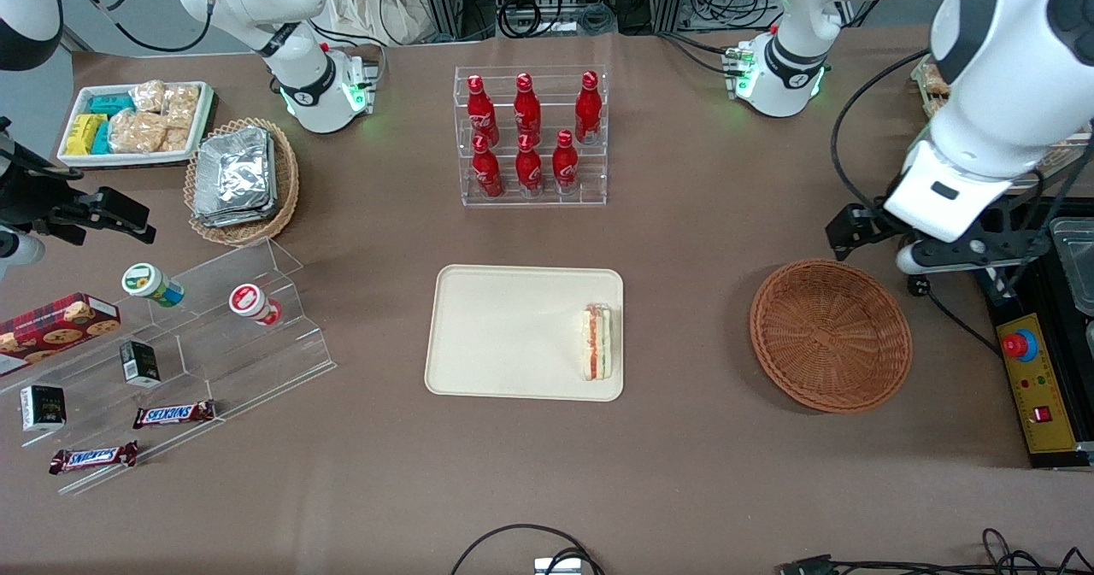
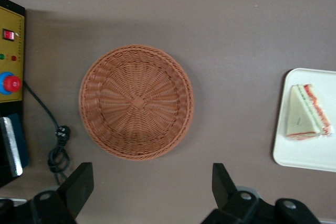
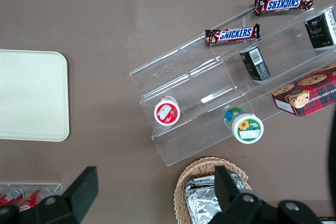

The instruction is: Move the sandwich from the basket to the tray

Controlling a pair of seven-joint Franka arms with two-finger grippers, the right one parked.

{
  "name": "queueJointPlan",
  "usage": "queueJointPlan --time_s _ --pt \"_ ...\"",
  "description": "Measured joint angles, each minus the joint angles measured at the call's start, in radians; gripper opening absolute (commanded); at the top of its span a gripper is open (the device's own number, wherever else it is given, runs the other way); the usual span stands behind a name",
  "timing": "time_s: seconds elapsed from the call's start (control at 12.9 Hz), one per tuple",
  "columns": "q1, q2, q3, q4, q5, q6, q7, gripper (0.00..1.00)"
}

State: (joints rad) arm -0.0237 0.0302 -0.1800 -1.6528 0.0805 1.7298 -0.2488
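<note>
Sandwich lay on the tray, at the tray edge toward the working arm's end, striped filling edge facing up; in the left wrist view sandwich showed as a white wedge with its red-green edge along one side. Tray sat mid-tabletop, otherwise bare. Basket sat well apart from the tray, toward the working arm's end, nothing in it; plain woven bottom fully visible from the wrist camera.

Gripper hung above the tabletop just beside the basket, fingers spread wide, grasping nothing. In the front view its fingers were visible.

Tabletop was a matte brown sheet, flat, a few cables at the edge nearest the front camera. Clear rack of red bottles stood farther from the front camera than the tray. Toward the parked arm's end: wicker basket with foil packets, white tray of snack packets, clear stepped stand with two cups, small dark boxes, Snickers bars, and a cookie box. Yellow control box with red stop button sat near the basket at the working arm's end. Cable bundles and metal framing lined the room edge past the arm bases.
</note>
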Motion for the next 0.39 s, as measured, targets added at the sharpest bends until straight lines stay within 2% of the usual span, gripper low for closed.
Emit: queueJointPlan --time_s 0.39 --pt "0.002 -0.004 0.031 0.019 -0.007 -0.064 0.064 1.00"
